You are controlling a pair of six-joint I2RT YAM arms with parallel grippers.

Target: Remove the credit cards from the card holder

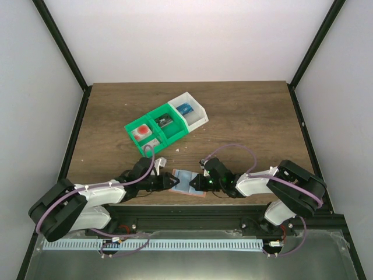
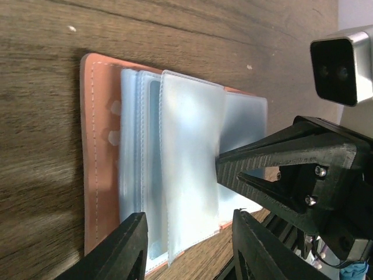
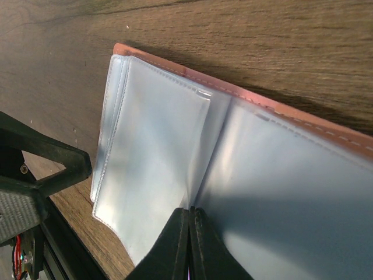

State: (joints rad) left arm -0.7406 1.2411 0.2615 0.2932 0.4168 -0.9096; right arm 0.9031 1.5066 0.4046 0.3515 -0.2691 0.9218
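The card holder [image 1: 187, 182] lies spread flat near the table's front edge, its salmon-brown cover [image 2: 96, 146] under a stack of clear, pale blue sleeves [image 2: 189, 169]. The credit cards cannot be told apart from the sleeves; only pale blue shows through the plastic. My left gripper [image 2: 189, 248] is open, its fingers straddling the near edge of a raised sleeve leaf without touching it. Opposite it, my right gripper [image 3: 189, 233] is shut, its tips resting at the fold between two sleeve leaves [image 3: 157, 157]. Whether a leaf is pinched between them I cannot tell.
A green-and-white divided bin [image 1: 166, 125] stands at mid table, holding small red, black and blue blocks. A small white scrap [image 1: 160, 163] lies just behind my left gripper. The table's front edge and the black rail run right below the card holder.
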